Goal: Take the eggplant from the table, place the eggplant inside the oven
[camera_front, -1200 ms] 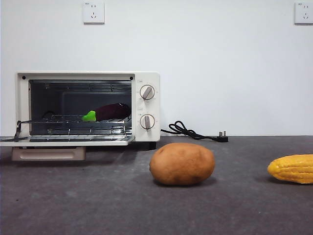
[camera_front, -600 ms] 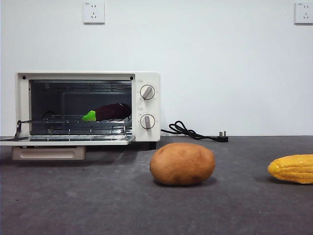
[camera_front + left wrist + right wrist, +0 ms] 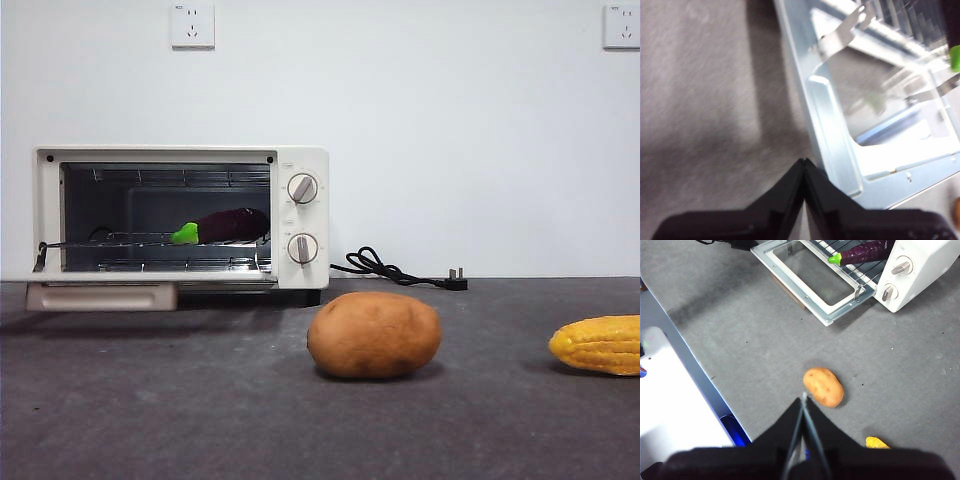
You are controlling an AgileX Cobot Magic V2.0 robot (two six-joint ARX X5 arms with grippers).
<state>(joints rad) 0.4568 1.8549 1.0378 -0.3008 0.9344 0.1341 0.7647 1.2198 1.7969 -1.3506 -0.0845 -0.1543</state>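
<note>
The eggplant [image 3: 225, 226], dark purple with a green cap, lies on the wire rack inside the cream oven [image 3: 305, 215], cap toward the left. The right wrist view shows the same eggplant [image 3: 867, 251] in the oven [image 3: 920, 280], above the open door [image 3: 805, 270]. My left gripper [image 3: 804, 162] is shut and empty, its tip right beside the metal frame of the door [image 3: 832, 125]; the green cap [image 3: 955, 55] shows at the picture's edge. High over the table [image 3: 200, 400], my right gripper [image 3: 804, 397] is shut and holds nothing. Neither gripper appears in the front view.
A brown potato [image 3: 373, 335] sits mid-table in front of the oven, and a yellow corn [image 3: 597, 345] lies at the right edge. A black power cable [image 3: 385, 268] is coiled behind, right of the oven. The door handle [image 3: 100, 296] juts forward at the left.
The oven door has tipped up a little: its upper face showed before, now it is seen edge-on in the front view. The eggplant, potato and corn have not moved.
</note>
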